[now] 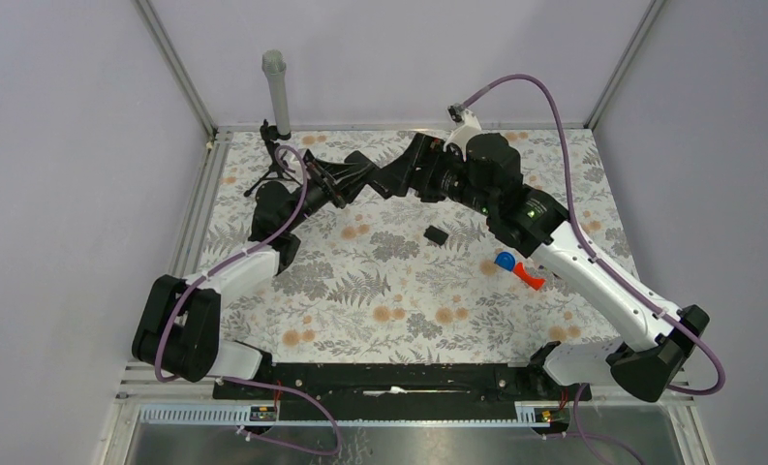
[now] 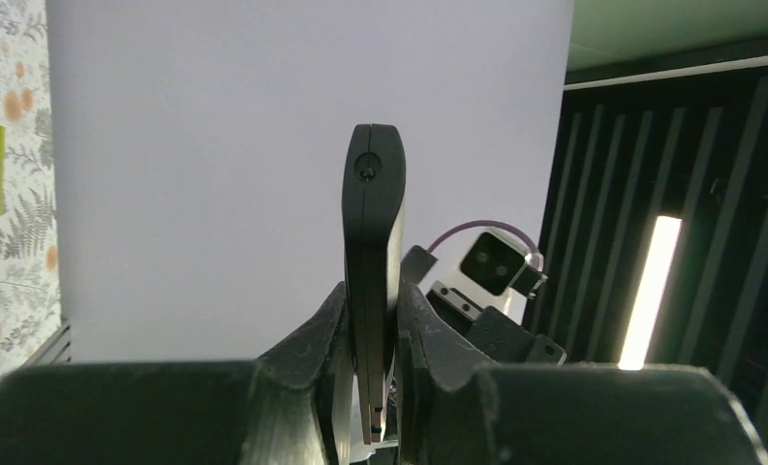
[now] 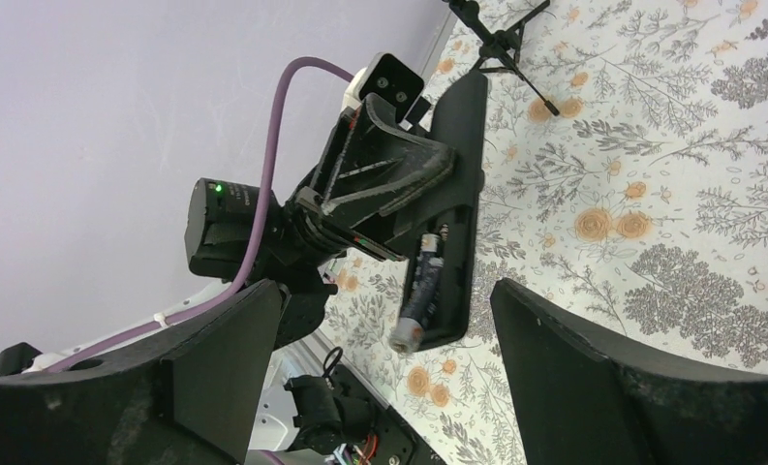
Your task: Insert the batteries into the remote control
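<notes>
Floral cloth covers the table (image 1: 399, 300), and over its far middle the two arms meet nose to nose. The left gripper (image 2: 375, 339) is clenched on the remote control (image 3: 465, 136), pinching the slim black bar by its flat faces and holding it in the air with the open battery bay turned towards the other arm. The right gripper (image 3: 380, 295) is spread wide and carries nothing. A stubby black loose piece (image 1: 436, 234) lies on the cloth near the right arm, well apart from both claws; we judge it to be the bay's cover.

Smallest is the battery (image 3: 423, 286). It lies in the bay along the remote's long axis, with its silvery end towards the bar's near end. That end seems to ride a little proud of the bay, though the angle leaves us unsure whether it is seated.

From the right claw, the battery lies straight ahead, between the lines of the two open fingers. The free right arm is therefore the one placed to press it home.
</notes>
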You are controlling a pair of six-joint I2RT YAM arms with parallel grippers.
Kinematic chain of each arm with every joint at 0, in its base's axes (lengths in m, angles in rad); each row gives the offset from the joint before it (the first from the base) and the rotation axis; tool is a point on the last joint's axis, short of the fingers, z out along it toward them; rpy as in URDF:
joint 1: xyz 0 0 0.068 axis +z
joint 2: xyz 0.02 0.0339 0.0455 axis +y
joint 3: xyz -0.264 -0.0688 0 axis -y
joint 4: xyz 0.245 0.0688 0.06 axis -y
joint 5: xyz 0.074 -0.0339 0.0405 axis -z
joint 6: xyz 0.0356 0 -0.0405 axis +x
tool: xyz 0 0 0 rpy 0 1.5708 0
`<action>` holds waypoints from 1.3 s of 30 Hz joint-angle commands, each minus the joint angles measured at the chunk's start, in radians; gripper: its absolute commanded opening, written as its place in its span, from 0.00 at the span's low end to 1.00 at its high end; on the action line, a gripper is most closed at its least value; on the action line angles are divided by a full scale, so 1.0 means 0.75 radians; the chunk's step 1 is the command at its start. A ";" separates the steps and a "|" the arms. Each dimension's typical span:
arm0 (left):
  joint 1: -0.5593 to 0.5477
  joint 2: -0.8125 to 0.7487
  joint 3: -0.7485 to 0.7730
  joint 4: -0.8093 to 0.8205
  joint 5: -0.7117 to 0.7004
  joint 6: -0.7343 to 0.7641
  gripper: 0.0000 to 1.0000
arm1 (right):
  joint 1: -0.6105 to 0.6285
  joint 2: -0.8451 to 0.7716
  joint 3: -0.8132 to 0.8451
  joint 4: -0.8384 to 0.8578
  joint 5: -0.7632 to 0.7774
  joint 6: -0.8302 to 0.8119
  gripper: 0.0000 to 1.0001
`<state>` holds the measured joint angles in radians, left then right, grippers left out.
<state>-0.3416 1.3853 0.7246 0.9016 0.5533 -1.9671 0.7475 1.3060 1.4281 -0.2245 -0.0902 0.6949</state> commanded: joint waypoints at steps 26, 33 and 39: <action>0.003 -0.104 0.012 0.063 -0.090 -0.195 0.00 | -0.082 -0.017 -0.110 0.285 -0.139 0.259 0.47; 0.003 -0.114 0.005 0.030 -0.092 -0.198 0.00 | -0.085 -0.029 -0.166 0.383 -0.171 0.252 0.67; 0.006 -0.131 0.010 0.000 -0.096 -0.200 0.00 | -0.086 -0.042 -0.221 0.430 -0.198 0.233 0.60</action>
<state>-0.3416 1.3285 0.7155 0.8673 0.5072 -2.0781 0.6907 1.2949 1.2766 0.0200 -0.2111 0.8833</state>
